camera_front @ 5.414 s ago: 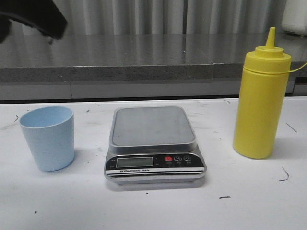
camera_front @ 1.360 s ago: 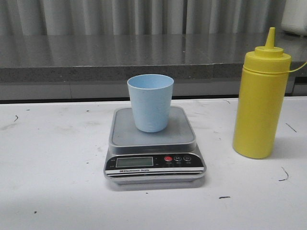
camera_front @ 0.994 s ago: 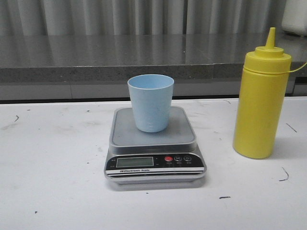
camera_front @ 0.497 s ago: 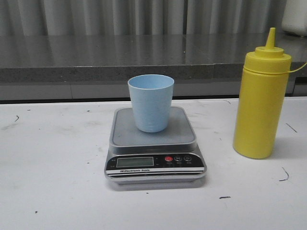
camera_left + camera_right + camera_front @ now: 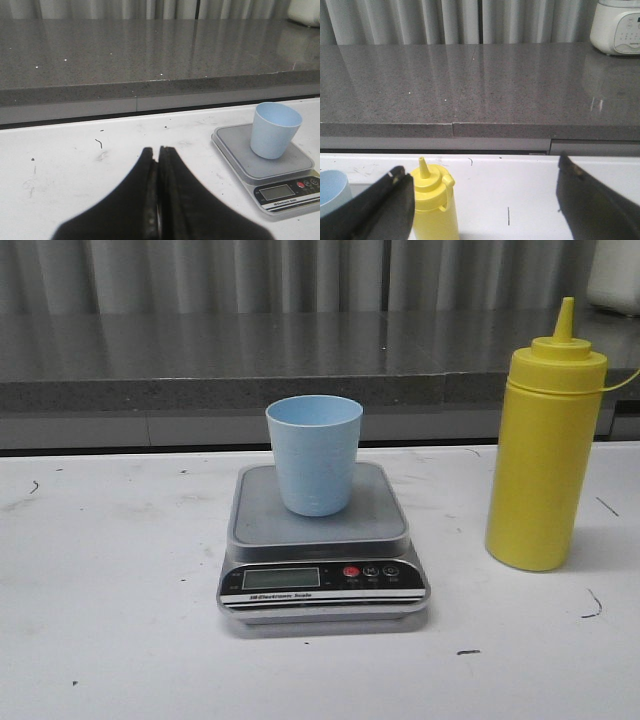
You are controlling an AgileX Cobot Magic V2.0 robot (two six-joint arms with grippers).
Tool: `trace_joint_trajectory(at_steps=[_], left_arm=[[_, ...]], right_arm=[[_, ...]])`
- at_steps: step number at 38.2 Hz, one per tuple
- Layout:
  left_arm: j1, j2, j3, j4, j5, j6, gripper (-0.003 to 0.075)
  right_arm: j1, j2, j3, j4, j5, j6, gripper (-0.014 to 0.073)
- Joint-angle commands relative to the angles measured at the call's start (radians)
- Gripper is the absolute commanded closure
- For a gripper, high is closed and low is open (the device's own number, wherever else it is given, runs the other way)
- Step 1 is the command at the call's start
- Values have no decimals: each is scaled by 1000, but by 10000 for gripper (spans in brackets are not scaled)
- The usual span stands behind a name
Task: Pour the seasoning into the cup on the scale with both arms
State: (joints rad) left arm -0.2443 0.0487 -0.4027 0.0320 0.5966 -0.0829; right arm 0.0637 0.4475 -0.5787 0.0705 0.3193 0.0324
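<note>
Scale (image 5: 322,540) reads "Electronic Scale" (cup (image 5: 314,454) atop); left gripper (image 5: 158,150) pressed together, right gripper (image 5: 485,197) spread.

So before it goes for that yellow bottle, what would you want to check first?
1. Small pale blue plastic cup stands upright on the flat silver-grey scale platform: ok.
2. Cup opening faces up and is uncovered: ok.
3. Tall yellow plastic squeeze bottle stands upright on the white table, apart from the scale: ok.
4. Right tool is open wide enough, the bottle showing between its fingers: ok.
5. Left tool is shut, holds nothing, away from the cup: ok.
6. Scale display reads zero: cannot tell, digits too small.
</note>
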Motion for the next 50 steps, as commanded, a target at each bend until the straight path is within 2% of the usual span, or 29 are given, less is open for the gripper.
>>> trace_joint_trajectory(at_steps=[1, 19, 26, 32, 42, 50], left_arm=[[1, 12, -25, -9, -71, -11, 740], [1, 12, -25, -9, -71, -11, 740], [1, 12, -25, -9, -71, -11, 740], [1, 12, -25, -9, -71, -11, 740], [1, 12, -25, -9, -71, -11, 740], [1, 12, -25, -9, -71, -11, 740]], right_arm=[[-2, 11, -37, -11, -87, -10, -7], [-2, 16, -37, -11, -119, -14, -7], [-2, 136, -37, -12, -130, -43, -7], [6, 260, 31, -39, -269, -44, -7], [95, 353, 291, -40, -648, -32, -7], [204, 540, 332, -40, -715, -26, -7]])
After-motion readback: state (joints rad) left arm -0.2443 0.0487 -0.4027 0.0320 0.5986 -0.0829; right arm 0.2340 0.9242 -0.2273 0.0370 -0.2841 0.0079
